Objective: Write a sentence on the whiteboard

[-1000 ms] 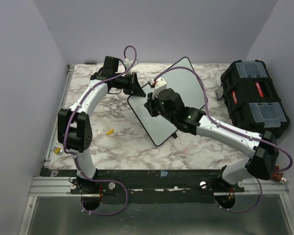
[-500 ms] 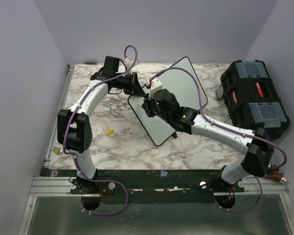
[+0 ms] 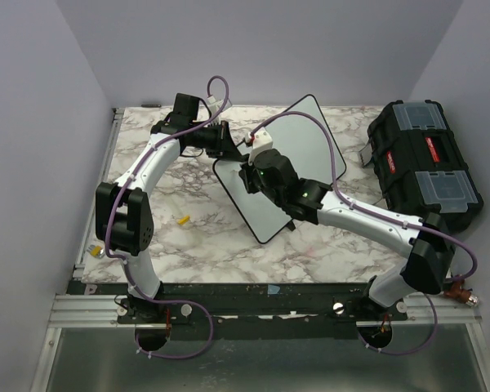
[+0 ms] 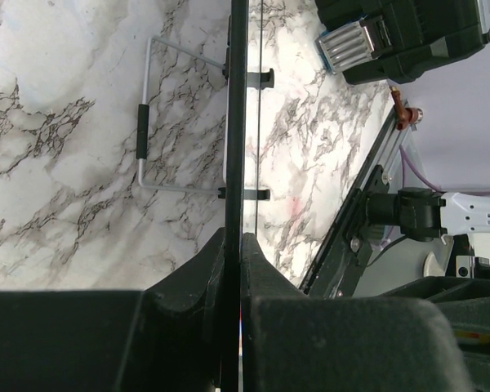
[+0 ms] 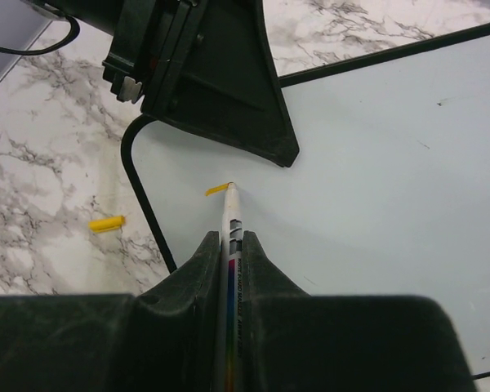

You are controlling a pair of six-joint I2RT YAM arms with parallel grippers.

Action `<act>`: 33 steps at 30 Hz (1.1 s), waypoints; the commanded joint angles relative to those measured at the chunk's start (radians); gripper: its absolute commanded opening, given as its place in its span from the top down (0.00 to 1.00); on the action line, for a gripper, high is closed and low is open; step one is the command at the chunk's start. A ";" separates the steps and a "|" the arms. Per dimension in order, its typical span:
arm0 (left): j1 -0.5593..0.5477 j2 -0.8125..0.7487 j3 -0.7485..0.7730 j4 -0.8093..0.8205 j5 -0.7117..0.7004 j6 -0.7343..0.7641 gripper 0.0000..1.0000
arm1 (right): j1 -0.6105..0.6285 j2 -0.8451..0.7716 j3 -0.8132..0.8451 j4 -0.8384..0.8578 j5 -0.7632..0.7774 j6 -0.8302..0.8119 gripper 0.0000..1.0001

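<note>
The marble table (image 3: 196, 237) carries the whiteboard (image 3: 306, 135), tilted up and askew at its middle. A black toolbox (image 3: 425, 167) sits well apart, off the whiteboard's right side. The left gripper (image 4: 233, 237) is clamped tight on the whiteboard's thin black rim at its left edge. Just beside it, over that same corner, the right gripper (image 5: 230, 237) pinches a marker (image 5: 231, 216) with its tip down on the white surface. A yellow cap (image 5: 106, 223) lies on the marble just off the whiteboard's left rim. One short yellow stroke (image 5: 218, 189) sits at the marker's tip.
</note>
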 commanded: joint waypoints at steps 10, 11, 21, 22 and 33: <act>-0.018 -0.062 0.015 0.012 -0.031 0.044 1.00 | 0.007 0.046 0.006 0.008 0.181 0.011 0.99; -0.018 -0.063 0.016 0.012 -0.033 0.041 1.00 | 0.006 0.044 0.010 0.008 0.184 0.008 0.99; -0.021 -0.051 0.056 -0.021 -0.046 0.042 1.00 | 0.007 -0.072 -0.036 0.019 0.115 0.015 0.99; -0.021 -0.050 0.061 -0.031 -0.051 0.044 1.00 | 0.006 -0.086 -0.044 0.020 0.098 0.016 0.99; -0.021 -0.026 0.121 -0.099 -0.088 0.060 1.00 | 0.006 -0.135 -0.111 0.072 -0.009 0.050 0.99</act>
